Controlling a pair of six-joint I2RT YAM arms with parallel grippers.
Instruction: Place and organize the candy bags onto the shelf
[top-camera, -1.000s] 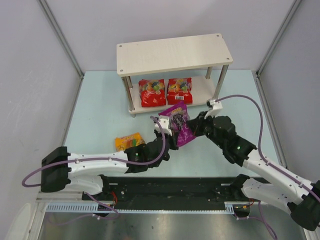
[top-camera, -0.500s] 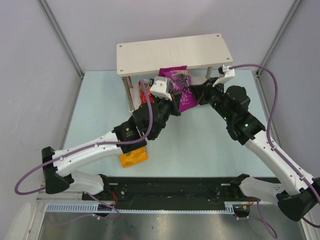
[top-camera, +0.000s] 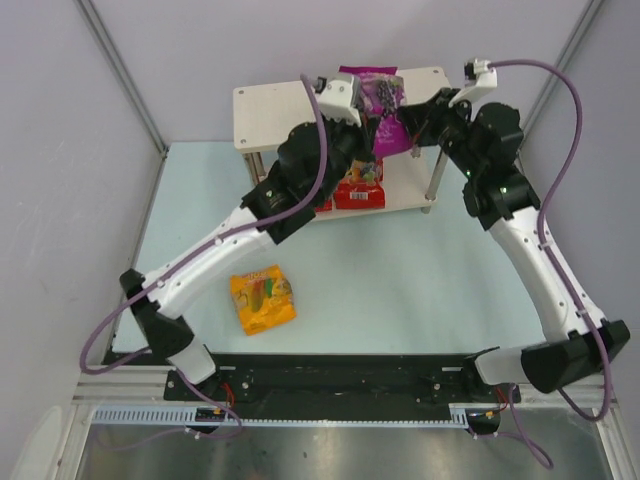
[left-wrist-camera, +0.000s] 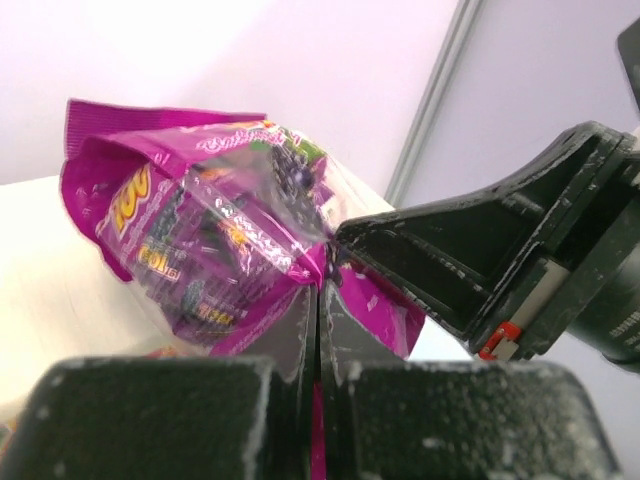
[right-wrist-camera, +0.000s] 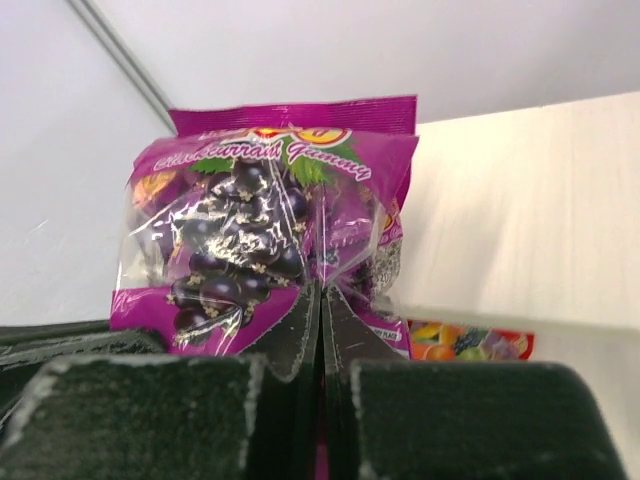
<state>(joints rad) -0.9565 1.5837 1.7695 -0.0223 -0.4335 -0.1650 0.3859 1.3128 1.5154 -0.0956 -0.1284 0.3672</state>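
A purple candy bag (top-camera: 379, 93) with a grape picture hangs upright over the shelf's top board (top-camera: 275, 108). Both grippers pinch its side edges: my left gripper (top-camera: 373, 130) from the left and my right gripper (top-camera: 405, 126) from the right, each shut on it. The left wrist view shows the purple bag (left-wrist-camera: 200, 225) crumpled above my left gripper (left-wrist-camera: 322, 278), with the right gripper's fingers (left-wrist-camera: 470, 250) beside it. In the right wrist view the purple bag (right-wrist-camera: 250, 215) stands above my right gripper (right-wrist-camera: 320, 292). A red bag (top-camera: 360, 186) lies on the lower tier. An orange-yellow bag (top-camera: 263, 299) lies on the table.
A second red bag (top-camera: 322, 205) on the lower tier is mostly hidden behind my left arm. Metal posts (top-camera: 436, 178) hold up the top board. Grey enclosure walls stand close behind and beside the shelf. The pale top board (right-wrist-camera: 520, 190) stretches to the right of the bag.
Both arms have carried the purple bag from in front of the shelf up and back, to above the top board. The orange-yellow bag is uncovered again.
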